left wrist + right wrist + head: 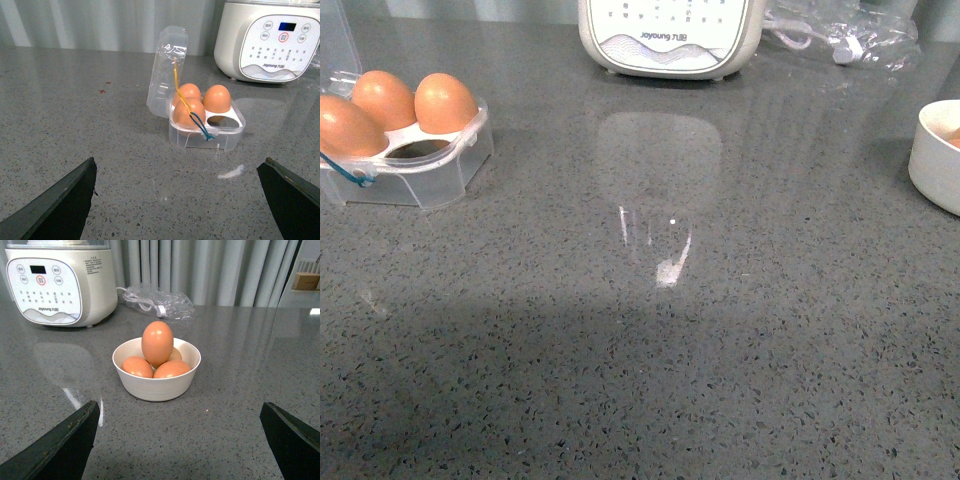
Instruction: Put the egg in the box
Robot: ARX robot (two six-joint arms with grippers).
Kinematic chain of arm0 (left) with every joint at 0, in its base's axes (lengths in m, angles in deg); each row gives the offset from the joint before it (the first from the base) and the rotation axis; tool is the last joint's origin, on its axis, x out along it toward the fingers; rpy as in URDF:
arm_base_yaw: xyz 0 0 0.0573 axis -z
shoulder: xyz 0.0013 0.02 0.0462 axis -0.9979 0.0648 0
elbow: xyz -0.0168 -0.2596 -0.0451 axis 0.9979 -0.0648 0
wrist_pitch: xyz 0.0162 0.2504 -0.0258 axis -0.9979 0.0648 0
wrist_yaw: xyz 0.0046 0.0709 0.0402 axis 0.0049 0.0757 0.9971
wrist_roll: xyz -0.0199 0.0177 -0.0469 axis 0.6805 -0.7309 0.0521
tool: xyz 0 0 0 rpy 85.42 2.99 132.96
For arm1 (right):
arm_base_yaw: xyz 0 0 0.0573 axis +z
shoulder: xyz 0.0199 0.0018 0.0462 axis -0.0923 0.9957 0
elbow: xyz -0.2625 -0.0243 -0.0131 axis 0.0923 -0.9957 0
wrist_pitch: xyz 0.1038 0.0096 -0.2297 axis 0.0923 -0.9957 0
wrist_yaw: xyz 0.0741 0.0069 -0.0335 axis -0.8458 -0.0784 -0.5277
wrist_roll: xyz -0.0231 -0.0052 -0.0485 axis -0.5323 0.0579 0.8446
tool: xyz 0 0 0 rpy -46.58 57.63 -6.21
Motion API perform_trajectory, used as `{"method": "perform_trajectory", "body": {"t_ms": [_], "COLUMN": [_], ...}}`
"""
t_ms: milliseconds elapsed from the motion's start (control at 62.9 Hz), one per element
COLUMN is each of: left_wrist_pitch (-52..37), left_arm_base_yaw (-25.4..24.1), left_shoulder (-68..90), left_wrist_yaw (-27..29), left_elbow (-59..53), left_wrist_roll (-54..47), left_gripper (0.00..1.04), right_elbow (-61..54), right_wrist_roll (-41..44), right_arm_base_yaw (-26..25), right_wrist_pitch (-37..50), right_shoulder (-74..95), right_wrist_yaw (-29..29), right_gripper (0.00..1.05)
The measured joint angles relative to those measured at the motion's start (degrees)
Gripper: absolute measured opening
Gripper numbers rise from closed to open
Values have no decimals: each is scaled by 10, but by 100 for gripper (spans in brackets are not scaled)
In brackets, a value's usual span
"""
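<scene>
At the left we saw the box [445, 178], its lid [167, 70] raised, holding three brown eggs [445, 103], with one cell bare. A cooker [670, 35] stood behind the middle, with a plastic bag [840, 35] to its right. At the right, the bowl [156, 387] held the egg [157, 342] upright atop other eggs [137, 366]. The left gripper [179, 161] and right gripper [180, 403] had their fingers spread wide and held nothing.

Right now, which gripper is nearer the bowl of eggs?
Right. The right gripper is open, facing the bowl; the left gripper faces the egg box at the opposite end.
</scene>
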Motion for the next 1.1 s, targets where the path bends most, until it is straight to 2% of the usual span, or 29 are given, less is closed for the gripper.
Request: {"method": "perform_trajectory", "body": {"t_ms": [1097], "left_wrist_pitch": [0], "left_arm_base_yaw": [0], "left_shoulder": [0], "left_wrist_yaw": [0], "left_elbow": [0], "left_wrist_roll": [0], "left_gripper": [98], "right_elbow": [0], "right_wrist_roll": [0], "right_arm_base_yaw": [0], "right_wrist_pitch": [0], "right_shoulder": [0], "right_wrist_yaw": [0], "right_gripper": [98]}}
